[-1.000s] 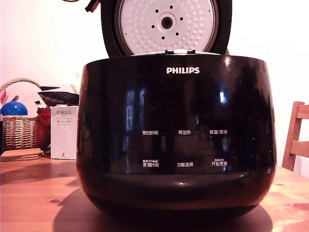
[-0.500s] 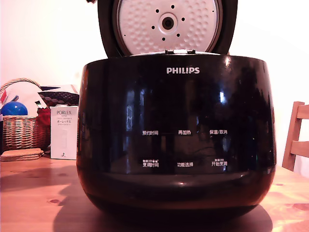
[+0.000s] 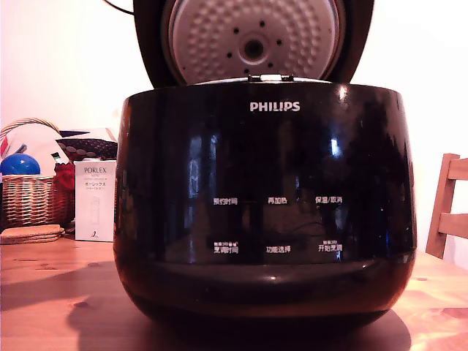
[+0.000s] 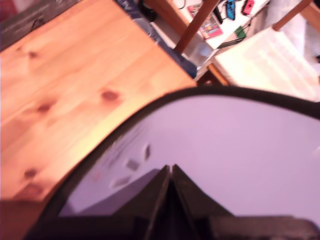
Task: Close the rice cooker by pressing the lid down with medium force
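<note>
The rice cooker (image 3: 263, 212), a big glossy black body with a white PHILIPS logo, fills the exterior view. Its lid (image 3: 146, 51) stands raised behind the body and leans forward, showing the white dimpled inner plate (image 3: 252, 40) with small holes. In the wrist view the lid's glossy outer face (image 4: 240, 150) curves across the picture. My gripper (image 4: 171, 169) is shut, its two dark fingers meeting at the tips, which rest against that outer face. The gripper is hidden behind the lid in the exterior view.
The cooker sits on a wooden table (image 3: 51, 292). At the exterior view's left are a wicker basket (image 3: 29, 201) with a blue ball (image 3: 20, 164), a white box (image 3: 95, 201) and cork mats (image 3: 31, 234). A wooden chair (image 3: 447, 208) stands at the right.
The lid has tipped forward and down over the last second. It looks larger, and its inner plate has grown darker. The cooker body has stayed in place.
</note>
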You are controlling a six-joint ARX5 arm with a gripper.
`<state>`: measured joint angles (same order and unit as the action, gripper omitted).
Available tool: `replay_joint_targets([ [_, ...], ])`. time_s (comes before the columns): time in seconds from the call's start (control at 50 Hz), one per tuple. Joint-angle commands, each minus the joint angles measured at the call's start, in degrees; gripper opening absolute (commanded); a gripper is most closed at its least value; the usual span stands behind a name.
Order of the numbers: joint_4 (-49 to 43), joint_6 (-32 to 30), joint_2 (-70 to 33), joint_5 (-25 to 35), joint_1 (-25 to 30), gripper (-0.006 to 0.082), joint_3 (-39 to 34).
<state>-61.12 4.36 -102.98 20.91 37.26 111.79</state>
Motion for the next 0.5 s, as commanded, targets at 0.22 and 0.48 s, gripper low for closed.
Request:
replay_joint_targets([
  [0.22, 6.60, 3.26, 8.28, -0.85, 0.70, -0.0020, -13.73],
  [0.48, 13.70, 6.25, 12.66, -1.99, 2.60, -0.0020, -23.37],
])
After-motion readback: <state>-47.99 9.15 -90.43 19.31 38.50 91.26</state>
